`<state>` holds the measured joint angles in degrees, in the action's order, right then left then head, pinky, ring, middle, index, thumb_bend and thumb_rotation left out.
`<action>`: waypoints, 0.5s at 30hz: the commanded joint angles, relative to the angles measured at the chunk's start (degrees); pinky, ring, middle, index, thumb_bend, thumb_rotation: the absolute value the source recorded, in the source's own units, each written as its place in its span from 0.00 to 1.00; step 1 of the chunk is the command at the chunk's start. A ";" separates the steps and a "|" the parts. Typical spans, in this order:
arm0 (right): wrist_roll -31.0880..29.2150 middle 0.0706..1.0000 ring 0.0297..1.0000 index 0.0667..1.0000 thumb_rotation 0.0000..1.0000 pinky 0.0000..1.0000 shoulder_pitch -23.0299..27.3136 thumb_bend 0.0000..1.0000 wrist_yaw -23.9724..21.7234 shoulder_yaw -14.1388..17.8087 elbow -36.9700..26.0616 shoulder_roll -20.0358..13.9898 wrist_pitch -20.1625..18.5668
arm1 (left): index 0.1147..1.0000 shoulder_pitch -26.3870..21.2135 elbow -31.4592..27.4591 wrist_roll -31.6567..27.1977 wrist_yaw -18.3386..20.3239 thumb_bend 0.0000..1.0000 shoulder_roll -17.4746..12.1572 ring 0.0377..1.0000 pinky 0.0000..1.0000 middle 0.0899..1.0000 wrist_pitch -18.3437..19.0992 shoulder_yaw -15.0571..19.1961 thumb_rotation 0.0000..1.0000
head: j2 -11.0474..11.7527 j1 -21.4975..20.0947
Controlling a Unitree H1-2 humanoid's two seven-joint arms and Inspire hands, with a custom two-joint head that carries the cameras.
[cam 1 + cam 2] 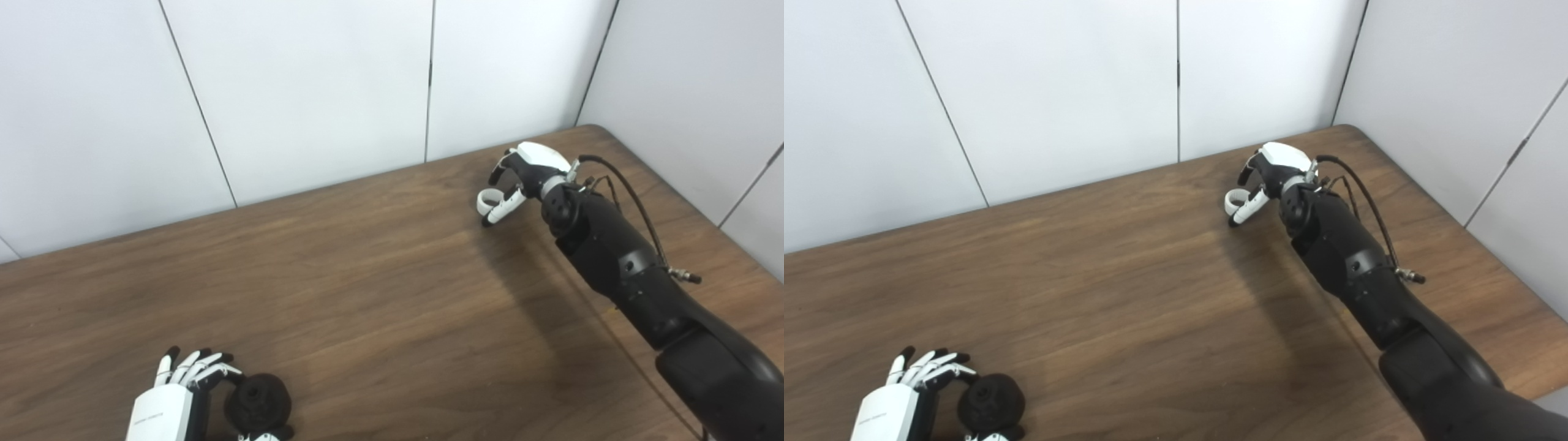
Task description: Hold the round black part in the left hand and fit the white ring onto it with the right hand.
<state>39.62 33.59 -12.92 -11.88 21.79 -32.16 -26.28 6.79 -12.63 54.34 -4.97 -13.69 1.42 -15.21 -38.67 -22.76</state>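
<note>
Wooden table (380, 294): round black part (257, 401) near-left, white ring (488, 199) far-right.

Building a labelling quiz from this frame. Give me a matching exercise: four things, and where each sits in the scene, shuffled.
Things:
1. white ring
2. round black part
3. left hand
4. right hand

Places:
A. near edge of the table, on the left, fingers curled at the black part
B. far right of the table, near the wall corner
C. at the right hand's fingertips
D. beside the left hand's fingers, near edge

Pairs: 1-C, 2-D, 3-A, 4-B
</note>
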 commanded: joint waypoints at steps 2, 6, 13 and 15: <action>0.25 0.94 1.00 0.60 0.21 1.00 2.44 0.84 2.00 0.48 -1.78 -1.64 1.19 | 0.41 0.22 -1.40 1.20 -0.09 0.53 -0.24 0.87 1.00 0.75 0.41 0.33 0.06 | -0.20 0.15; -0.02 0.93 1.00 0.57 0.20 1.00 2.41 0.84 2.55 0.49 -1.29 -1.53 1.96 | 0.41 0.26 -1.46 1.29 -0.06 0.53 -0.06 0.87 1.00 0.75 0.48 0.29 0.06 | -0.22 0.26; -1.24 0.86 1.00 0.45 0.14 1.00 1.72 0.53 3.65 0.69 -0.96 -1.91 5.01 | 0.41 0.21 -1.51 1.00 0.19 0.53 0.26 0.87 1.00 0.75 0.58 0.31 0.06 | -0.21 0.40; -1.27 0.85 1.00 0.45 0.13 1.00 1.66 0.52 3.41 0.56 -0.94 -2.16 5.39 | 0.41 0.16 -1.44 0.98 0.17 0.53 0.32 0.87 1.00 0.75 0.55 0.32 0.06 | -0.19 0.43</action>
<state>38.51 33.35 -10.89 -11.87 21.84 -32.19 -22.38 6.83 -12.75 54.57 -4.81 -13.24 1.58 -15.20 -38.85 -22.32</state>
